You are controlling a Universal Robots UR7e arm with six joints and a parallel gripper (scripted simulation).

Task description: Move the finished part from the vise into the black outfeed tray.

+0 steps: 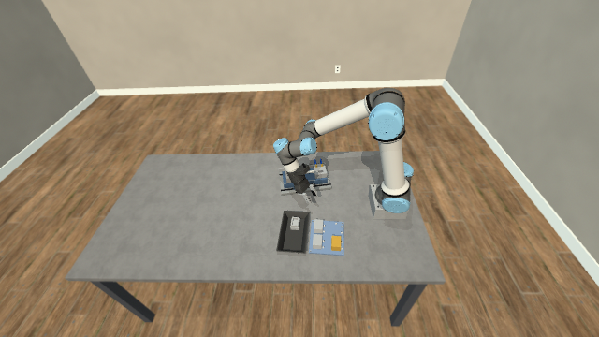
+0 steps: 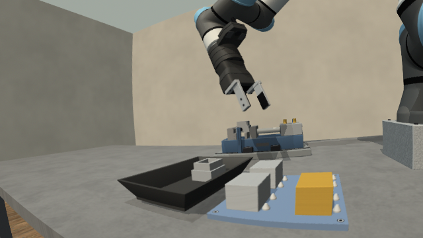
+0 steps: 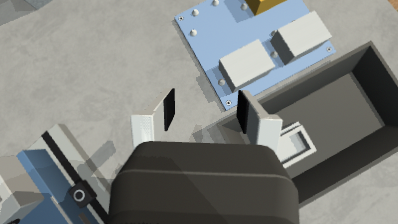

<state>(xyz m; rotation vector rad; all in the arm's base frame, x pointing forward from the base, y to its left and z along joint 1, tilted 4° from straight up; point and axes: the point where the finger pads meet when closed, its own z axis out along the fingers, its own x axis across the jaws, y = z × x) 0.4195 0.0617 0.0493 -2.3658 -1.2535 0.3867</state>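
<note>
Blue-bodied steel vise at the table's middle grips the grey pocketed block between its jaws, so the part waits clamped. Above it, apart, hangs the black two-finger gripper, tilted, fingers fully spread and empty, likely poised to straddle the block. A matching grey part occupies one end of the black outfeed tray, leaving room beside it.

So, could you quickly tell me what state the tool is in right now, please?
Tool: open wide, holding nothing, hanging above the vise.
</note>
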